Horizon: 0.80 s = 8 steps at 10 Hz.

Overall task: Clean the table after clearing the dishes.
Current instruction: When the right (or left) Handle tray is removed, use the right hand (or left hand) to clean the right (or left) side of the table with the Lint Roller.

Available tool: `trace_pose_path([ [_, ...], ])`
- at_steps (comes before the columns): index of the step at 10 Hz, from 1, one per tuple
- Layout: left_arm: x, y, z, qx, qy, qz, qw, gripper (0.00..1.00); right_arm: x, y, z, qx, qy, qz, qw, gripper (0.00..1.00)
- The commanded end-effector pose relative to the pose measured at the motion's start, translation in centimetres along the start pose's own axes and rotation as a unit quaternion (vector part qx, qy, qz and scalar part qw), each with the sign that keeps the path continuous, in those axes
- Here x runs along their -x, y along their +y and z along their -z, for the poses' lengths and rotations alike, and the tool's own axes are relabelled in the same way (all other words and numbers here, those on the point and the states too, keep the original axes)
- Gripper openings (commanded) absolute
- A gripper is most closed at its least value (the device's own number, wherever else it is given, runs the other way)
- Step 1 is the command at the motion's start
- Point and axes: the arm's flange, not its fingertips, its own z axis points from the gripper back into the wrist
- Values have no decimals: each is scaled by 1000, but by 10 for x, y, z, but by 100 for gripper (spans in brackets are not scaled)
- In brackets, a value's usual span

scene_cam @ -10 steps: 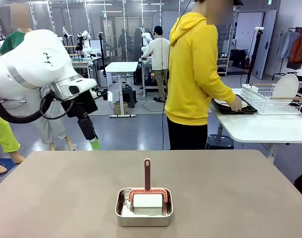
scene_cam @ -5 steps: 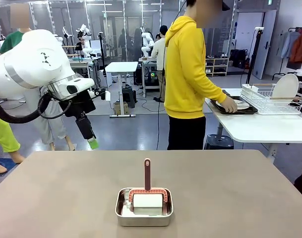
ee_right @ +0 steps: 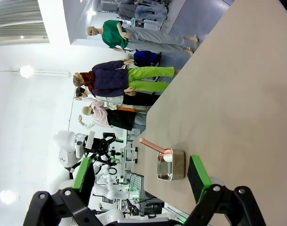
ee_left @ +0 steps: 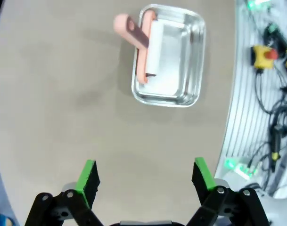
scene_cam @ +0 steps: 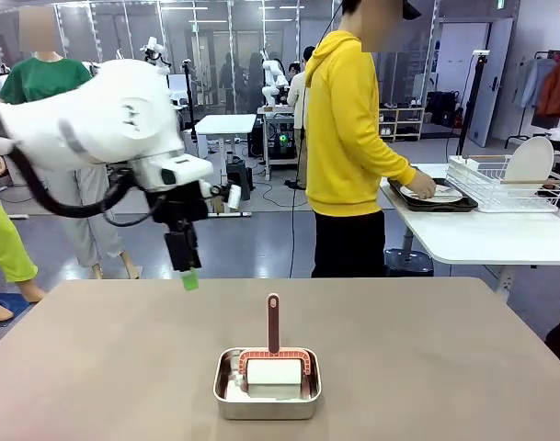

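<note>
Tabletop carries a steel pan with a pink-handled roller in it, handle pointing up. Dishes: a white plate on a dark tray on the white side table, well off to the right of and beyond the left claw. The person's hand rests on them, wire rack just beside. Left claw hangs above the tabletop's far-left part, pan down and to its right; jaws spread wide, nothing held. Right claw is also spread wide with nothing between the pads, pan ahead of it.
</note>
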Motion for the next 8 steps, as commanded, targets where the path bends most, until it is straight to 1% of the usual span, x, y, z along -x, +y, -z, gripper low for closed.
trace_pose_path([
  [1,-41,29,10,19,54,39,998,100,3,4,-1,-5,-3,1,1000,100],
  [2,-60,31,21,18,67,53,996,100,3,4,-1,-5,-3,1,1000,100],
  [3,-76,36,30,15,93,53,994,100,3,4,-1,-5,-3,1,1000,100],
  [4,-91,43,41,19,99,59,993,100,3,4,-1,-5,-3,1,1000,100],
  [6,-111,51,60,43,104,50,992,100,3,4,-1,-5,-3,1,1000,100],
  [8,-122,52,77,64,94,35,993,100,3,4,-1,-5,-3,1,1000,100],
])
